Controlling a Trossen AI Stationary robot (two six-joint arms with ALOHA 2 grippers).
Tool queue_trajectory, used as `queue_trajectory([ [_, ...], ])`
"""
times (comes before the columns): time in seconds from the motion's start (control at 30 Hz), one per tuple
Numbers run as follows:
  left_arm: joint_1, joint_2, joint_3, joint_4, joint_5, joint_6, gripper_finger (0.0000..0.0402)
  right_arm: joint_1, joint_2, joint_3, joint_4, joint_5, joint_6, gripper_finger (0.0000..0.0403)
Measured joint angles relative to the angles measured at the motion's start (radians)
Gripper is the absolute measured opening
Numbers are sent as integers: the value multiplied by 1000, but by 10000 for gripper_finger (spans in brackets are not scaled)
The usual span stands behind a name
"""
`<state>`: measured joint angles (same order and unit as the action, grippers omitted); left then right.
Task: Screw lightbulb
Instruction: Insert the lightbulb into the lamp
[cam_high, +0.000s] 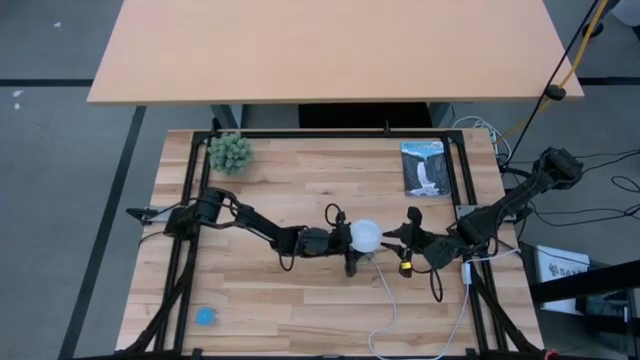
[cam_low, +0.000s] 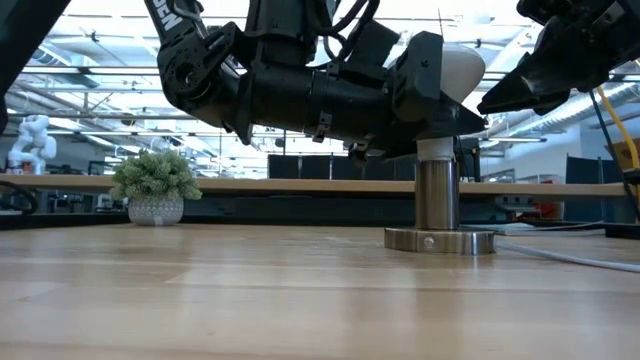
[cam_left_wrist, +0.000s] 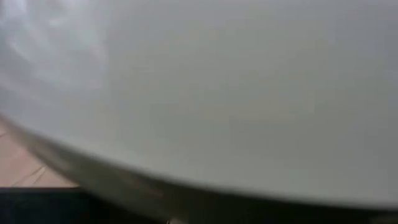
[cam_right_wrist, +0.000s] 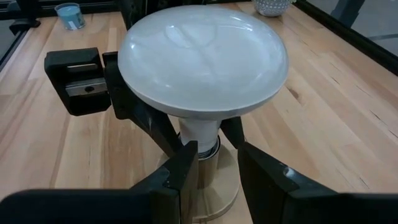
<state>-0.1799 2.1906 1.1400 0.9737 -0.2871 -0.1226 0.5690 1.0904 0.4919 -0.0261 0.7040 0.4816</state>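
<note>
- The lightbulb (cam_right_wrist: 202, 59) is gripped at its neck by the left gripper (cam_right_wrist: 180, 134), upright atop the socket (cam_low: 437, 215).
- The right gripper (cam_high: 405, 240), just beside the bulb, is part-open and holds nothing.
- Cross-threading is risked if the bulb is tilted.
- The neck grip is shown by the right wrist and low views; the left wrist view is filled by the dome.

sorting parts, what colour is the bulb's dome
White; the lightbulb dome shows best in the right wrist view.

A grey floor (cam_high: 60, 200) is seen around the wooden table (cam_high: 300, 290); a tan desk (cam_high: 330, 50) is placed beyond it. Ceiling beams (cam_low: 90, 80) are lit brightly.
</note>
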Motion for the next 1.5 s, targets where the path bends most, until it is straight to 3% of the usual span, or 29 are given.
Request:
queue_trajectory([
  [0.47,0,0,0,0,31,23,217,0,0,0,0,0,-4,106],
  [0.83,0,0,0,0,34,21,295,0,0,0,0,0,-4,106],
  [1.2,-24,-1,0,6,34,104,298,0,0,0,0,-4,-3,106],
  [1.5,-26,-2,0,7,35,71,298,0,0,0,-1,-27,31,106],
])
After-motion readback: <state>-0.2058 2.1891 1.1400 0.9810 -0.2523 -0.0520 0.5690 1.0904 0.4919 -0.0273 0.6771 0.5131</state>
